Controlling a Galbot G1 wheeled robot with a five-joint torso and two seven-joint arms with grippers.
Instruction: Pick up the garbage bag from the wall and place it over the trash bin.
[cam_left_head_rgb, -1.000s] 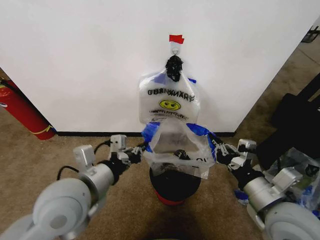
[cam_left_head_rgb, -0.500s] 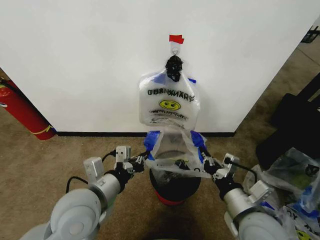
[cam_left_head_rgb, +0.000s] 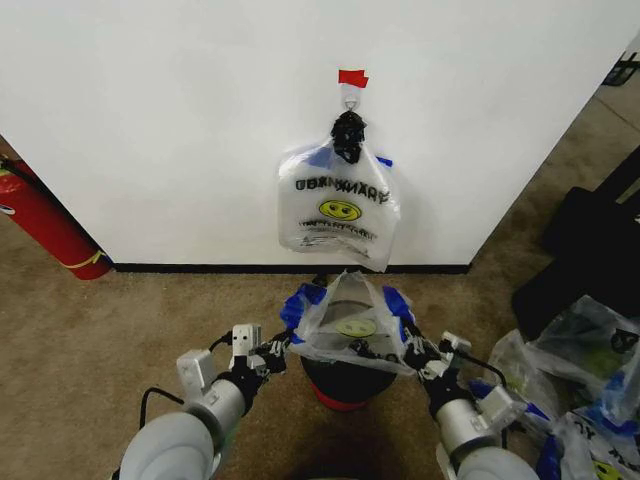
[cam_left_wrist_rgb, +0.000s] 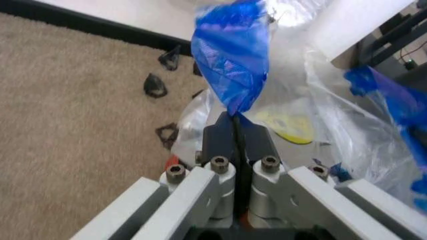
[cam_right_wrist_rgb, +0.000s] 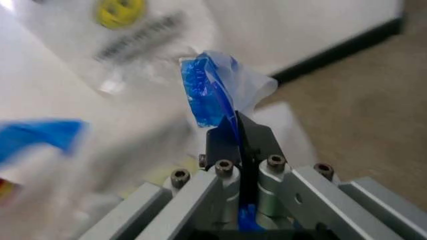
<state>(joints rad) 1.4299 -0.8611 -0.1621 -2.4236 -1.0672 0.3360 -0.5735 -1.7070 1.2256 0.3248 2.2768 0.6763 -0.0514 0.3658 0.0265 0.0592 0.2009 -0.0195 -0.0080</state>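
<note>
Two grippers grip the garbage bag (cam_left_head_rgb: 350, 322) by its blue handles: the left gripper (cam_left_head_rgb: 281, 343) and right gripper (cam_left_head_rgb: 413, 350) are each clamped tight, stretching it open just above the trash bin (cam_left_head_rgb: 348, 381). Beyond, a smiley-face bag (cam_left_head_rgb: 338, 206) hangs on the wall (cam_left_head_rgb: 180, 130).

left hand (cam_left_wrist_rgb: 235, 131): clamped on blue handle | garbage bag (cam_left_wrist_rgb: 313, 100): above beige carpet (cam_left_wrist_rgb: 73, 95)
</note>
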